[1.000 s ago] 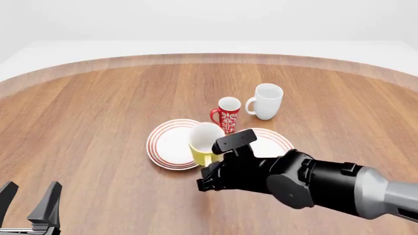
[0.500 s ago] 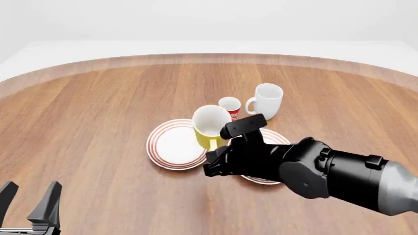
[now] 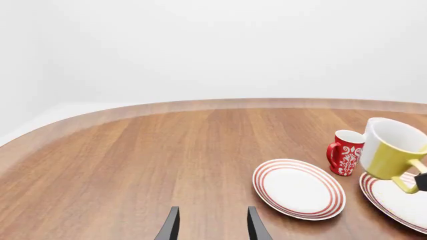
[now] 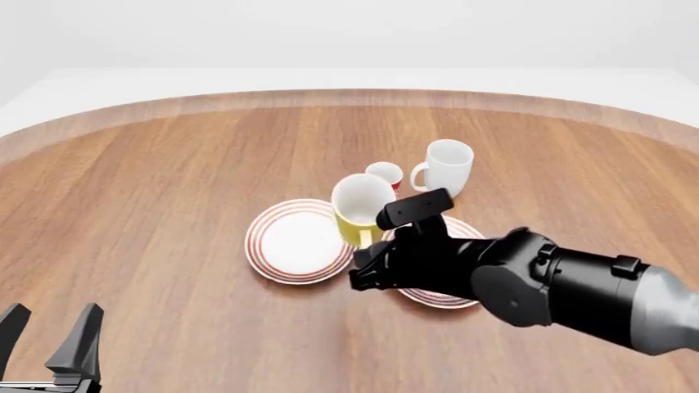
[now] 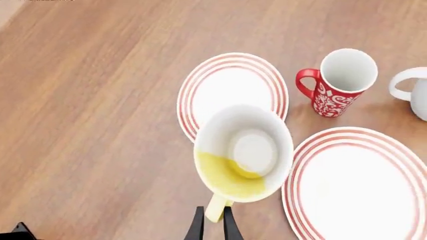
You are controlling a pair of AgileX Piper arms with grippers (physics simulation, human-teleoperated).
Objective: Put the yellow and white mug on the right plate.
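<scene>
Above both plates' rims, yellow and white mug [image 4: 358,210] aloft, right gripper [image 5: 213,224] pinching handle

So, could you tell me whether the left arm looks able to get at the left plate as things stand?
Probably yes. The left gripper sits open at the near table edge, with bare wood between it and the left plate, whose top is bare. The right gripper holds the yellow mug just beside it.

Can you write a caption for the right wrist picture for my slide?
Right gripper holds the yellow mug by its handle, between two red-ringed plates.
</scene>
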